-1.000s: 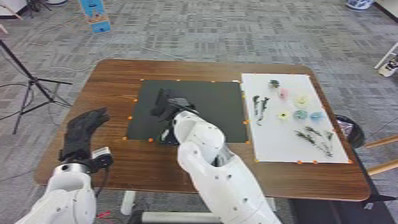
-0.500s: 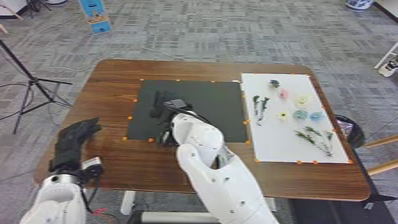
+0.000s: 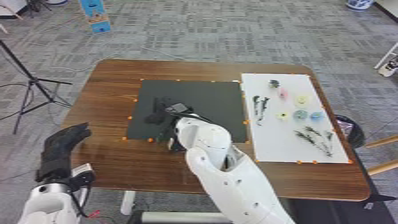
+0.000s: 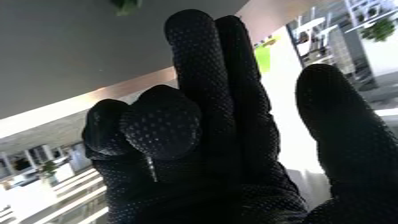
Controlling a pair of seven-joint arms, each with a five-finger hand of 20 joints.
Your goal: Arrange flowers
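Several flower pieces lie on the white sheet (image 3: 271, 148), toward the robot's right on the table (image 3: 155, 175): a pink bloom (image 3: 282, 93), a pale yellow bloom (image 3: 302, 100), a small yellow bloom (image 3: 283, 115), blue blooms (image 3: 300, 114), slender stems (image 3: 257, 100) and leafy sprigs (image 3: 307, 136). Right hand (image 4: 204, 150) is over the black sheet (image 3: 211, 92); some fingers extended, others bent, thumb standing apart, no item visible in the grasp. Some green foliage (image 4: 127, 6) shows past the fingertips in the wrist view, apart from them. Left hand (image 3: 59, 152) is at the table's left side, fingers loose, nothing held.

Handling estimate: all pieces very light, so weight is no concern; bulk and give matter more. Petals probably soft and easily creased; avoid pressing the bloom heads. Stems likely springy and thin enough to slip or roll between gloved fingers. Suggested hold: light pinch of thumb against fingers, low on the bare stem, below the leaves. The sprigs may snag on glove fabric or on one another; lift straight up before carrying across. Judged step: placing or adjusting greenery on the black sheet. Much of the arrangement appears unfinished, given the pieces on the white sheet.
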